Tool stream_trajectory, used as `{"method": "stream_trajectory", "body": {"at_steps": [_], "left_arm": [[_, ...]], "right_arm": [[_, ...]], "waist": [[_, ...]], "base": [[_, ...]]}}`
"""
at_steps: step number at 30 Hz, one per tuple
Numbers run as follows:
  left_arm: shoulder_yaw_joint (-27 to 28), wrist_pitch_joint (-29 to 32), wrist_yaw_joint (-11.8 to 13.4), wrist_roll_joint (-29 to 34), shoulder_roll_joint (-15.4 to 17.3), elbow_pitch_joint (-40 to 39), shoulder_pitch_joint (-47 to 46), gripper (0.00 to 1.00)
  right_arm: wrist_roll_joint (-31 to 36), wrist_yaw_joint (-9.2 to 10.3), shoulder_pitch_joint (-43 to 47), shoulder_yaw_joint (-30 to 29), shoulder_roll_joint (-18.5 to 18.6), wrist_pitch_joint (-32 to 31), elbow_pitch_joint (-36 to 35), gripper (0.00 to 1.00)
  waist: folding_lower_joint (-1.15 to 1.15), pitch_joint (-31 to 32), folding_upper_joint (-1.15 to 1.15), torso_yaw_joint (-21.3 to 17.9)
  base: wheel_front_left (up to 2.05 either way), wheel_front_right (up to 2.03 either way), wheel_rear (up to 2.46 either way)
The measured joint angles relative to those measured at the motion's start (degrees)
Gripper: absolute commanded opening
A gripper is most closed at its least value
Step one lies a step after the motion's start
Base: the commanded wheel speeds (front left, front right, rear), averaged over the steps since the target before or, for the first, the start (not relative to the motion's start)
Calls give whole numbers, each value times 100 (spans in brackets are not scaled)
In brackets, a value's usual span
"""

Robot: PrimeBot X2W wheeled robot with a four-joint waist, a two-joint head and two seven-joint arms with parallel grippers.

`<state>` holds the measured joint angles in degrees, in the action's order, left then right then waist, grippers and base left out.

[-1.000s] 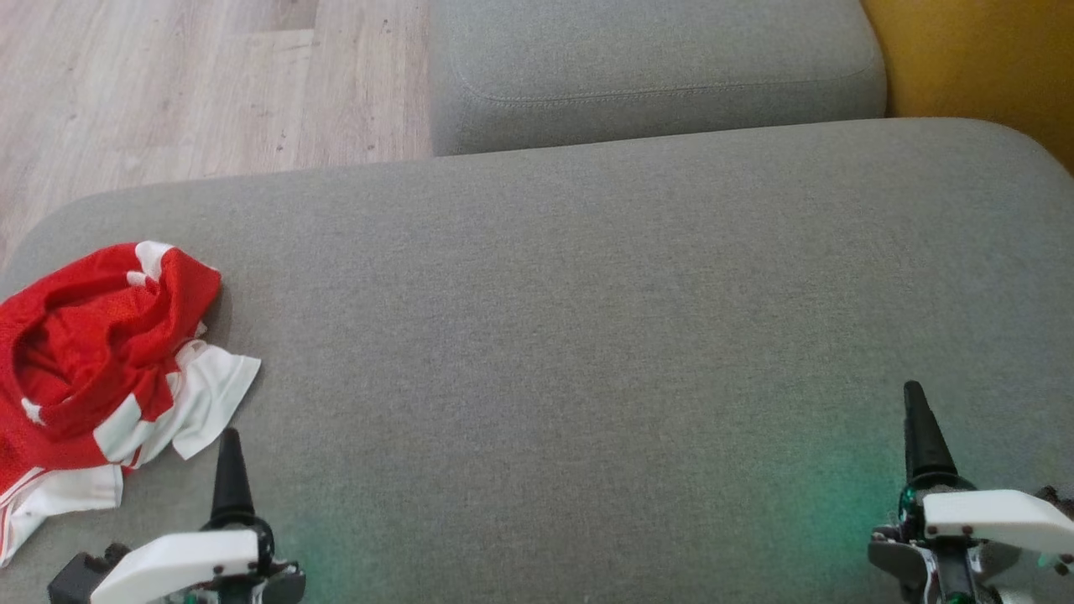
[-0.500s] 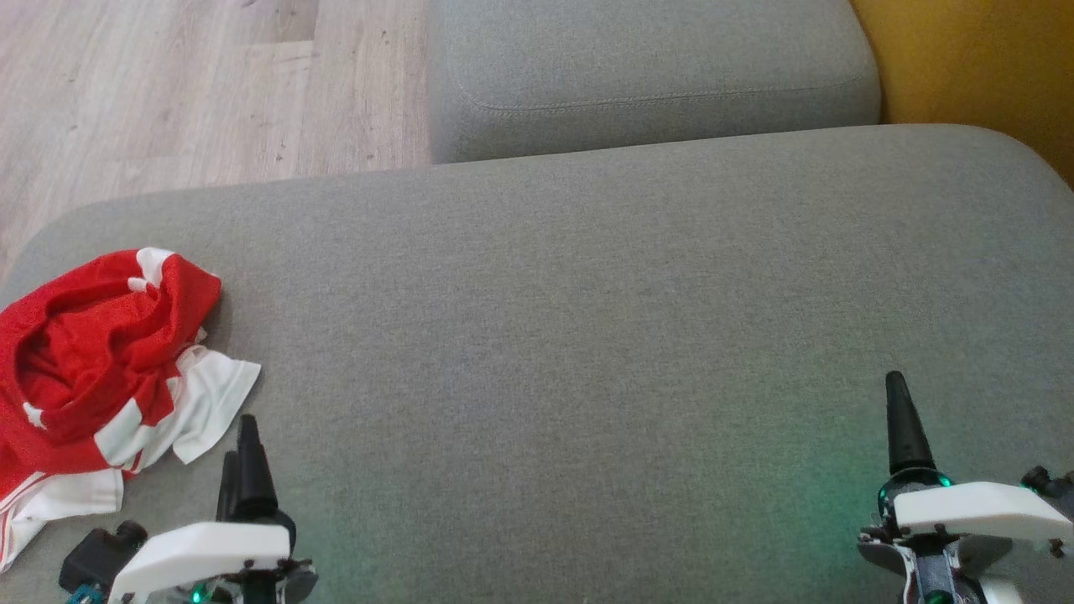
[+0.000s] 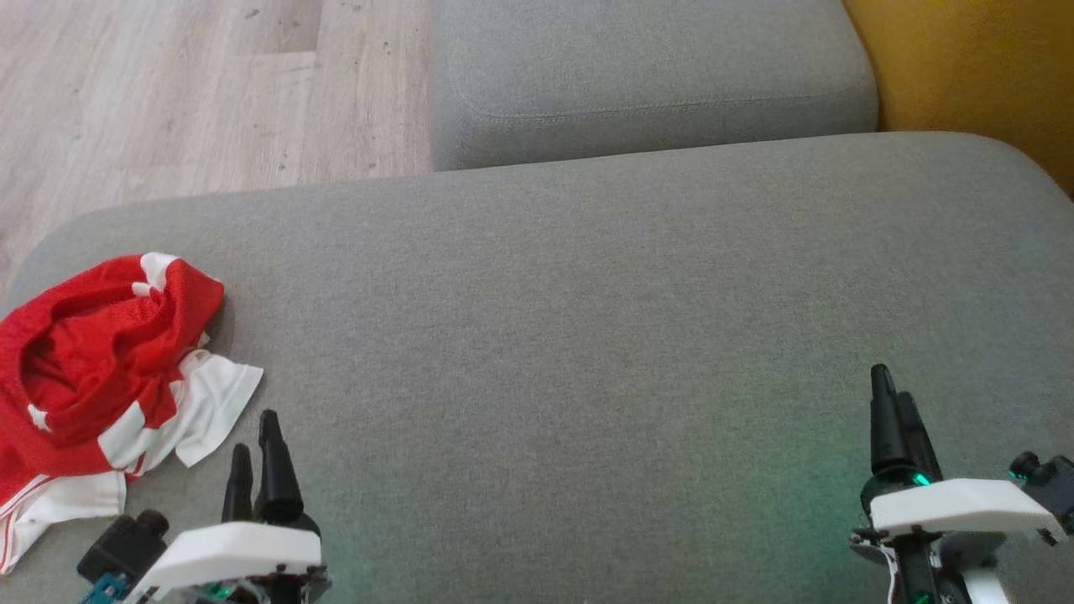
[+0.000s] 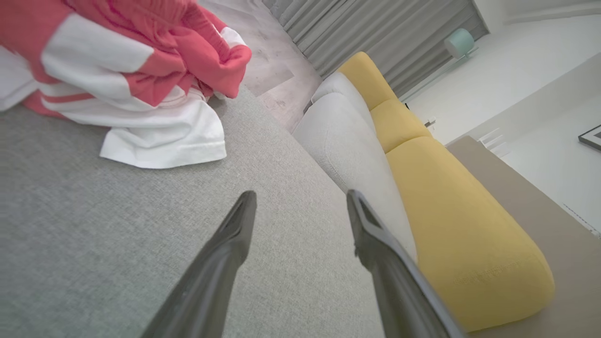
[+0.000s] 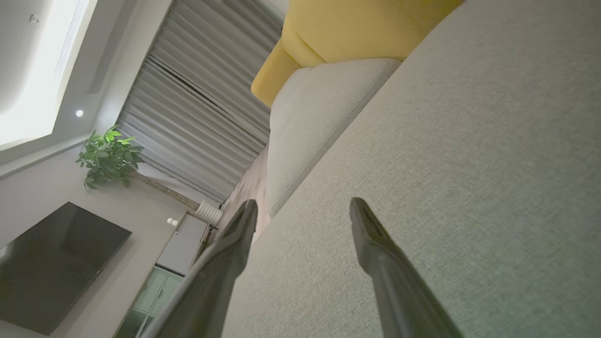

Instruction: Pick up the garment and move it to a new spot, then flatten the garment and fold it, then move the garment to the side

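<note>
Head view: garment (image 3: 92, 352) sits bunched at the cushion's (image 3: 587, 335) left edge; open fabric spans centre and right; left gripper (image 3: 255, 432) and right gripper (image 3: 891, 382) stand spread, unladen.

I am working in a home living room. In front of me is a broad grey upholstered seat (image 3: 587, 294), with a second grey cushion (image 3: 646, 75) beyond it and yellow cushions (image 4: 460, 225) alongside, all standing on a pale wood-plank floor (image 3: 168, 92). Through the right wrist camera I see long grey pleated curtains (image 5: 197, 122), a leafy plant (image 5: 110, 157), a dark flat screen (image 5: 51, 263) on the wall and a pale cabinet (image 5: 183, 244) nearby. A crumpled red-and-white garment (image 3: 92, 352) lies on the seat.
</note>
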<state>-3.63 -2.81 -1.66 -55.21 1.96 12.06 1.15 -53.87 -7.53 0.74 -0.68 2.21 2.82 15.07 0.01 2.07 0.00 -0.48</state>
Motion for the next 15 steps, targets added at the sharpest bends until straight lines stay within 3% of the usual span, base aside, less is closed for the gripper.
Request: {"method": "stream_trajectory", "body": {"at_steps": [15], "left_arm": [[-197,-243,126,1057,4,-119,112,100]], "right_arm": [[1042,0,148,132,1,242,-101,100]], "waist": [[0,131,0,-1]], "base": [[0,0,0]]}}
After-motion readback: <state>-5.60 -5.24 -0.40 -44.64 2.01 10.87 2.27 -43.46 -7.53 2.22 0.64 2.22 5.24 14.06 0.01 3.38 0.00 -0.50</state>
